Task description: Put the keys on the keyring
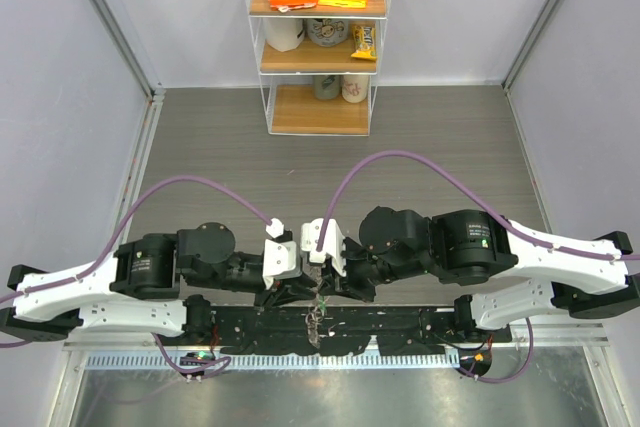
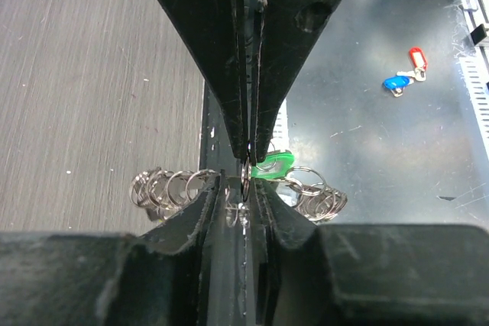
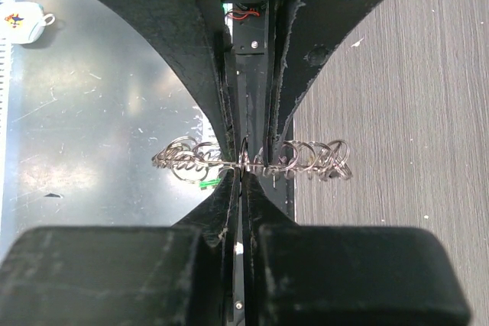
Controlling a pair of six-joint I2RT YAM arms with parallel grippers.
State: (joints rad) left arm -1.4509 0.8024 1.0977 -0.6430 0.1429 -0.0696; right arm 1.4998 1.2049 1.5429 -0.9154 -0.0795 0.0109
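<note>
Left wrist view is showing the left gripper [image 2: 248, 164] holding its fingers slightly apart around a thin loop of the keyring [image 2: 164, 187], which is stretching crosswise past both fingertips. The green key [image 2: 273, 163] is hanging just right of those tips, against the ring. Opposite, the right gripper [image 3: 241, 167] is pinching the same ring edge-on, equally near. Beyond, the metal floor [image 2: 367, 150] is offering room.

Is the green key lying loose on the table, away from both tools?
No: the left wrist view shows the green key sitting right at the tip of the left tool, against the loops of the keyring.
</note>
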